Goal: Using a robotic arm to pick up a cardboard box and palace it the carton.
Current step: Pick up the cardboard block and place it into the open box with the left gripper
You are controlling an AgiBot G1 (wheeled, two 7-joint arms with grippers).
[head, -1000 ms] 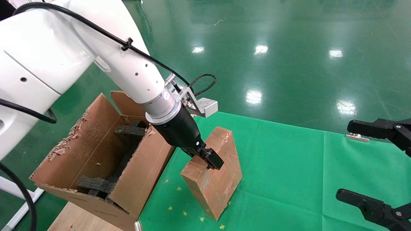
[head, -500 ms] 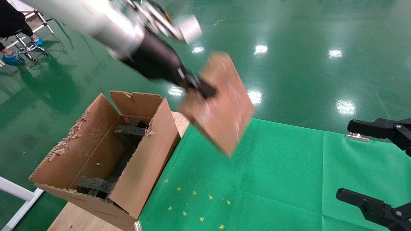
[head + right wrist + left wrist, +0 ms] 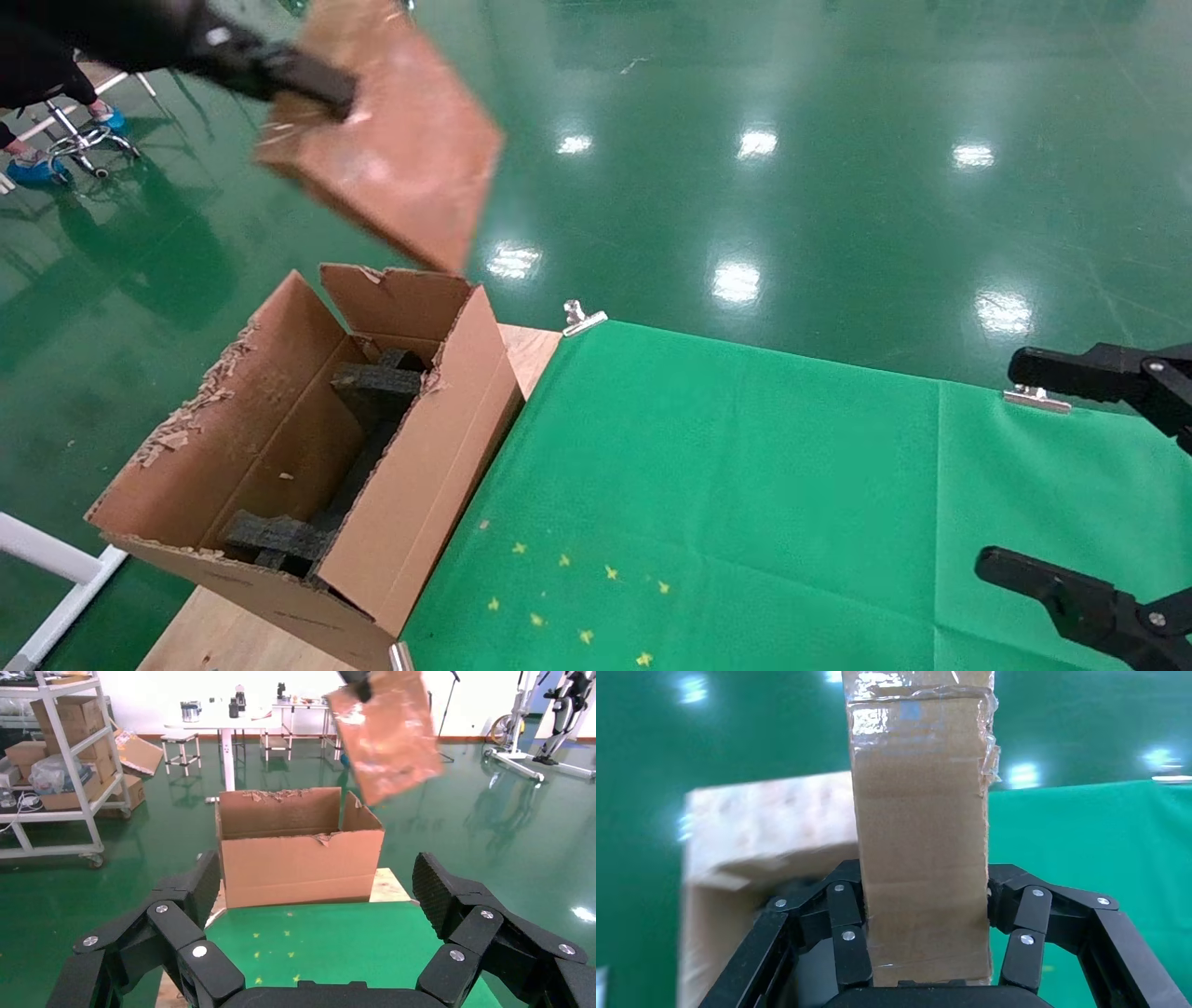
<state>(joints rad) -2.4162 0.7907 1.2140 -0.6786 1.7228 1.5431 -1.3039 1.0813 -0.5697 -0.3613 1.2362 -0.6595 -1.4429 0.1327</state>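
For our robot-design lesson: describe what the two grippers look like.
Both the left gripper and the right gripper are matte black, built from jointed links with round silver pins. The right one's fingers carry finely textured pads.

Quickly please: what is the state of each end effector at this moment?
Left end effector: closed on the cardboard box, held in the air above the carton.
Right end effector: open, holding nothing, parked over the green cloth.

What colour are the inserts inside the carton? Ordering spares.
Black; the inserts in the carton show best in the head view.
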